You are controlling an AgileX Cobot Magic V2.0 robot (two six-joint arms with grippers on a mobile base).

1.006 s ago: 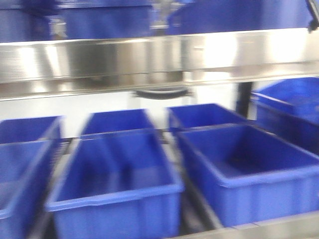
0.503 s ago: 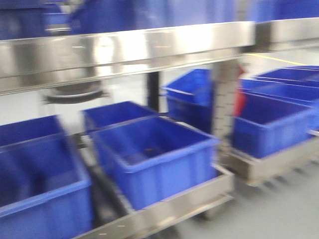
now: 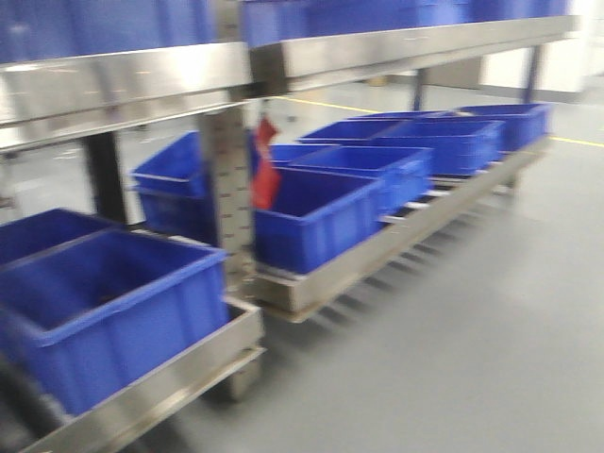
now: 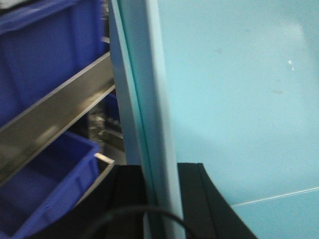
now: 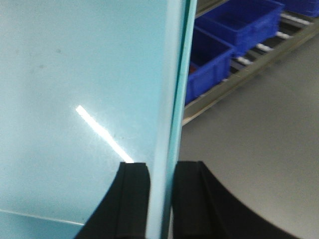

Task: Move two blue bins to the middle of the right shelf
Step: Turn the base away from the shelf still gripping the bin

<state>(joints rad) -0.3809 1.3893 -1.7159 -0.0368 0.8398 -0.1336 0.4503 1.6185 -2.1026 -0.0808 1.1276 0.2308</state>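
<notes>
Warehouse or factory storage area, shown by long stainless-steel shelving racks, rows of identical dark blue plastic bins set on roller rails, smooth grey floor marked with yellow lines.

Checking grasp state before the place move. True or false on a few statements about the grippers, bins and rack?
1. The left gripper straddles the pale bin wall. True.
2. The right gripper is empty. False: it clamps the pale bin wall too.
3. The dark bins are stacked in one pile. False: they sit side by side on a steel rack.
4. A red tag hangs by the post. True.
</notes>
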